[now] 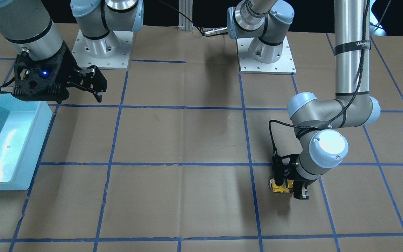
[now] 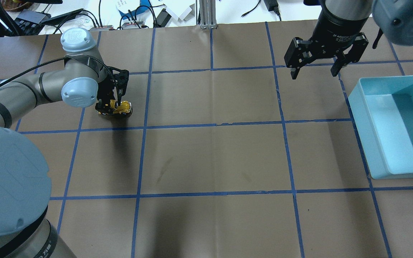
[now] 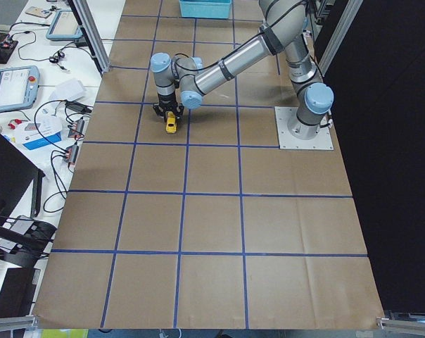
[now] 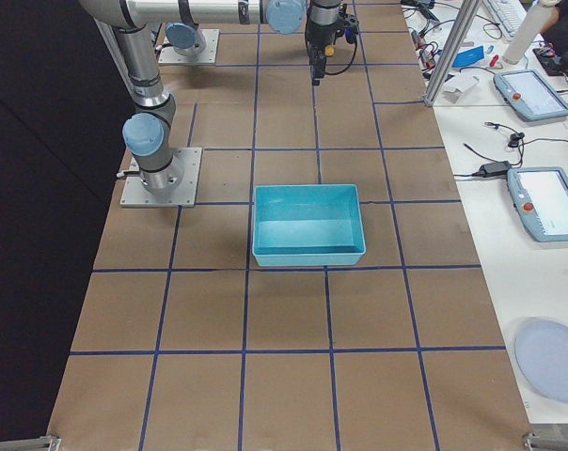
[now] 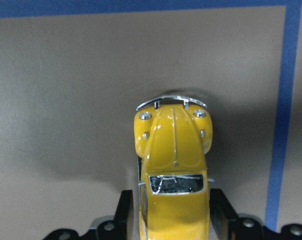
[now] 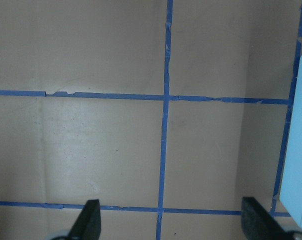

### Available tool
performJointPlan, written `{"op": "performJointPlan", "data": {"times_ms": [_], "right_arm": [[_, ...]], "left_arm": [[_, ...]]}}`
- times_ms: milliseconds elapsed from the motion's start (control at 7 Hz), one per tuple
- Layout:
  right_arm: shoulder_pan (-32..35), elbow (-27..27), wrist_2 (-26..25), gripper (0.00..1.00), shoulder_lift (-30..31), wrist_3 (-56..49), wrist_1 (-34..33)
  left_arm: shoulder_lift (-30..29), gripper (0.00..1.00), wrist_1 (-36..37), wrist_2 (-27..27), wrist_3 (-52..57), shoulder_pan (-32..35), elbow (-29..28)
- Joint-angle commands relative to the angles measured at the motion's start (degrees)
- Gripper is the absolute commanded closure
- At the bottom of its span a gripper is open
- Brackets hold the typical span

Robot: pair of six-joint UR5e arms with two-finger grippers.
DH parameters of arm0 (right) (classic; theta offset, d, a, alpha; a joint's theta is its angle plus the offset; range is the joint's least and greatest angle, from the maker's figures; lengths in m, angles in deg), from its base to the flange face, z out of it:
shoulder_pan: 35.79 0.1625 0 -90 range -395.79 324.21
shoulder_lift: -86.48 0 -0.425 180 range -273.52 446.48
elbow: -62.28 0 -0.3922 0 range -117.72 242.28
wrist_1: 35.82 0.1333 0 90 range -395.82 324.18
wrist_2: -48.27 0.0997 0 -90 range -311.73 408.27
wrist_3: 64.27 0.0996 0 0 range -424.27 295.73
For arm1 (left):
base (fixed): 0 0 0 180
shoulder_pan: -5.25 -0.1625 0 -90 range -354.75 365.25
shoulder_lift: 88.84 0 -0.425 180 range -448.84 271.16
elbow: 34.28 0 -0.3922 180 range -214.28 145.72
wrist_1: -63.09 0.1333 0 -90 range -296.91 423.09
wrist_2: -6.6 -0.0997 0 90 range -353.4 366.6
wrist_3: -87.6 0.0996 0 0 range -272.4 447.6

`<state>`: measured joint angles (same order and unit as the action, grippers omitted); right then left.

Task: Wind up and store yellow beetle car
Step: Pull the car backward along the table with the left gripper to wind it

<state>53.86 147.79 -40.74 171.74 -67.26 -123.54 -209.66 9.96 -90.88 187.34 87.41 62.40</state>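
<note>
The yellow beetle car [image 5: 172, 150] is not yet clamped at its rear flanks by the closing left tool [image 5: 173, 212], one finger to each side just behind the windscreen, with the bonnet and silver bumper pointing away from the wrist. The car is seen standing level, and its wheels appear to rest on the desk [image 2: 213, 157], inside a taped square on the robot's left, near a blue tape line. The right tool [image 2: 314, 73] is held above the desk on the far right with its fingers spread apart and nothing between them, just beside the teal bin [image 2: 389, 143], which lies well apart from the car.

The winding step is judged to be in hand, with storing not yet begun. Once gripped, the car would probably have to be drawn backward with its wheels pressed on the desk, so that the spring is loaded. A slipping grip or lifted wheels would spoil the wind-up.
</note>
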Motion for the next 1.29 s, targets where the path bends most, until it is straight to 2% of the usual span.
{"op": "performJointPlan", "data": {"times_ms": [0, 857, 1143], "right_arm": [[0.0, 0.0, -0.03, 0.0, -0.01, 0.0, 0.0], [-0.09, 0.09, 0.06, 0.0, -0.01, 0.0, 0.09], [-0.09, 0.09, 0.06, 0.0, 0.08, 0.0, 0.09]], "left_arm": [[0.14, 0.75, -0.04, -0.07, 1.06, -0.16, 0.0], [-0.21, 0.76, 0.84, 0.54, 4.59, -2.43, 0.08], [0.05, 0.76, 0.66, 3.78, 7.12, -5.42, 0.08]]}}
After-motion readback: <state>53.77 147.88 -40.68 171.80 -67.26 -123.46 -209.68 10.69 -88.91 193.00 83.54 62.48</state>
